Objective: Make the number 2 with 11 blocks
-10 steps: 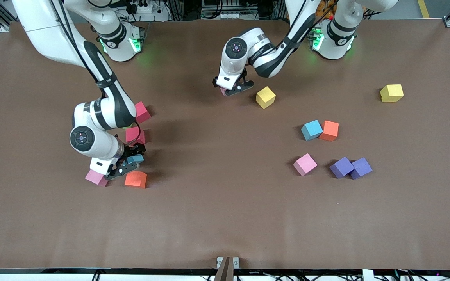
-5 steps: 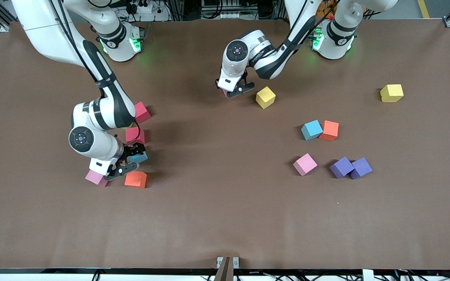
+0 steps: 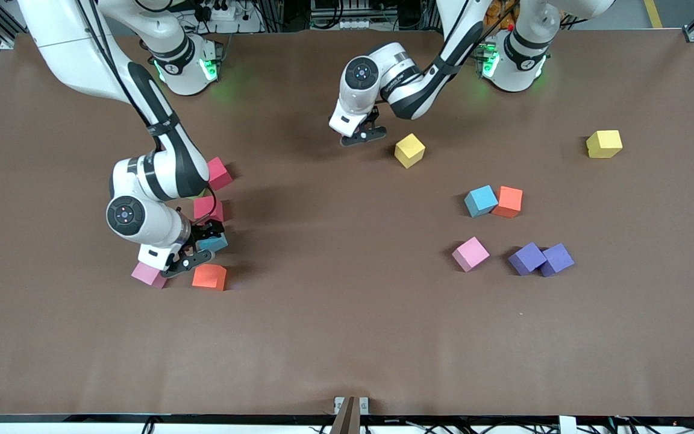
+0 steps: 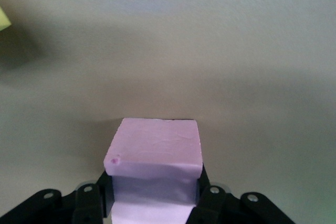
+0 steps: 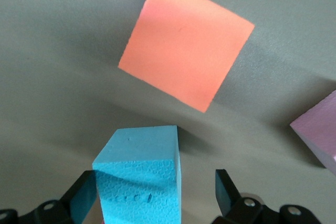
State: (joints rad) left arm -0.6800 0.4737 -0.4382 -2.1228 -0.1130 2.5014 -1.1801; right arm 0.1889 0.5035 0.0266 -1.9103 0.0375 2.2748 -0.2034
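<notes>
Since these matte foam cubes look light and squashy, we pinch the pink block (image 4: 155, 153) by opposite flat faces with the left gripper (image 3: 357, 136), while the right gripper (image 5: 157, 192) stands spread around a blue block (image 5: 142, 174).

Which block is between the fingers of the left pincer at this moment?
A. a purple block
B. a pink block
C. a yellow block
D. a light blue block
B: the left wrist view shows a pink block clamped between the fingers of the left pincer, which in the front view is beside the yellow block, not on it.
</notes>
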